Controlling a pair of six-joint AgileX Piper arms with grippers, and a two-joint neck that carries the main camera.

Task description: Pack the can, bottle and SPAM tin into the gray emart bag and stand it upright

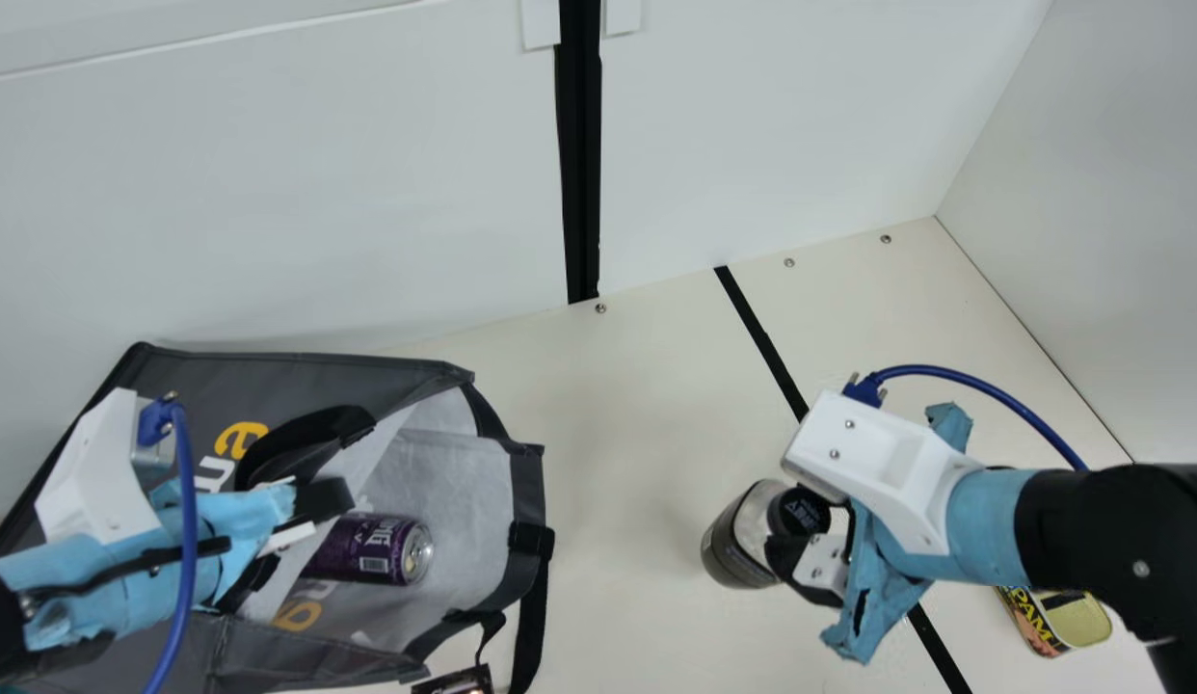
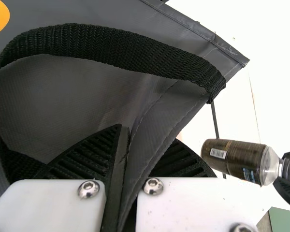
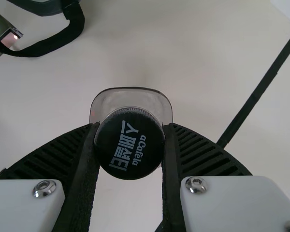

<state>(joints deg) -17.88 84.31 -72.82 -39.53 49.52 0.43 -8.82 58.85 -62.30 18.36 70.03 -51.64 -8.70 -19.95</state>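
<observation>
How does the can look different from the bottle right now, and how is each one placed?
The can is purple, while the bottle is dark brown and clear.
The can has a bare metal end, the bottle a black cap.
The can lies inside the bag; the bottle is outside, gripped by the right gripper.
Both carry a barcode.

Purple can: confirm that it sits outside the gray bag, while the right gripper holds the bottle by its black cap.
No, the can's place is wrong: the main view shows the purple can lying inside the gray bag. The rest is right: the right gripper holds the bottle by its black cap, as the right wrist view shows.
</observation>
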